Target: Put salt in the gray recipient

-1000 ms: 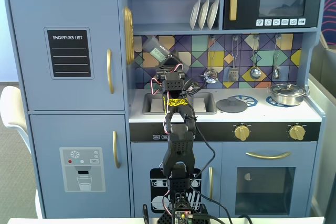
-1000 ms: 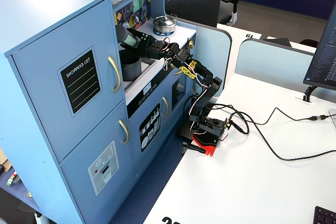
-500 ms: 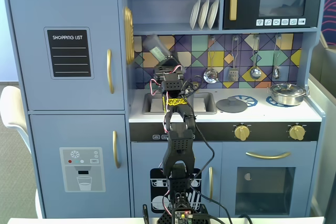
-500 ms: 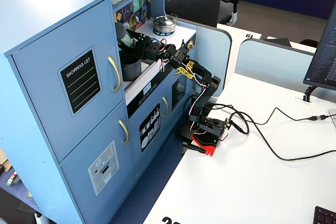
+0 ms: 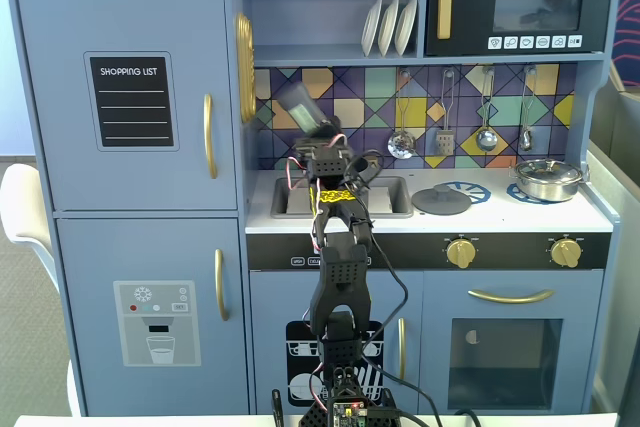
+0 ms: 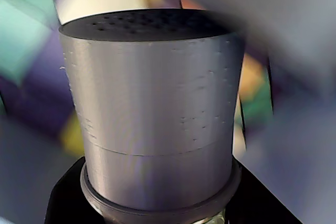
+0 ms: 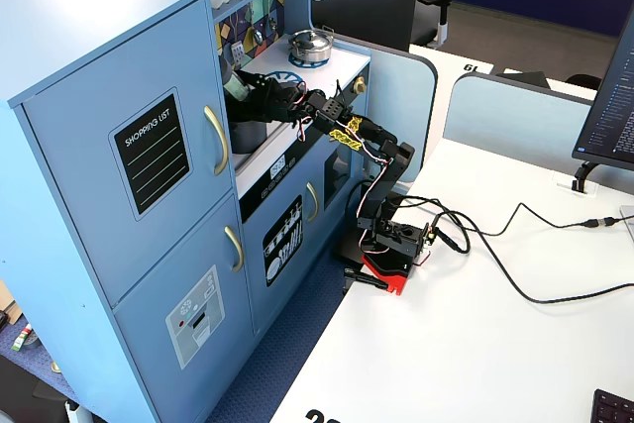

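Up over the sink (image 5: 300, 197) in a fixed view, the gripper (image 5: 318, 135) clamps the salt shaker (image 5: 300, 105), well left of the gray pot (image 5: 547, 179); the wrist view shows it gripped low, with its holed cap (image 6: 142, 24) up; another fixed view agrees.

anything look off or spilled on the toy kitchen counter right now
No spill shows. The odd item is the gray disc, lying flat on the left burner while the pot stands covered on the right one. The salt shaker sits tilted in the gripper above the sink, which looks deliberate.
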{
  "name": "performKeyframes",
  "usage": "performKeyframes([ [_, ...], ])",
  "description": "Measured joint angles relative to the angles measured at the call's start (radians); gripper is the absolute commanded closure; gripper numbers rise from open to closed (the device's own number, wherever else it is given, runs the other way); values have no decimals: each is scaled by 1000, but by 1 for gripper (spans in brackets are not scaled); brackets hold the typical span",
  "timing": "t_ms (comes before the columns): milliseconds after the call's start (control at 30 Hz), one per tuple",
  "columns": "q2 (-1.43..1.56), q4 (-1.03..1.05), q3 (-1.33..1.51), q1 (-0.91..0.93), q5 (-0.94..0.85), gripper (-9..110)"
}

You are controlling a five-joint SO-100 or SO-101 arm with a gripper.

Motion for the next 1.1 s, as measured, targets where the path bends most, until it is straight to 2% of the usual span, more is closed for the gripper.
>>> performKeyframes([
  [300,-35,-5,-112,-31,6,101],
  [567,-32,-5,32,57,6,101],
  [733,-32,-5,41,46,6,101],
  [1100,-89,-23,-153,-52,-2,101],
])
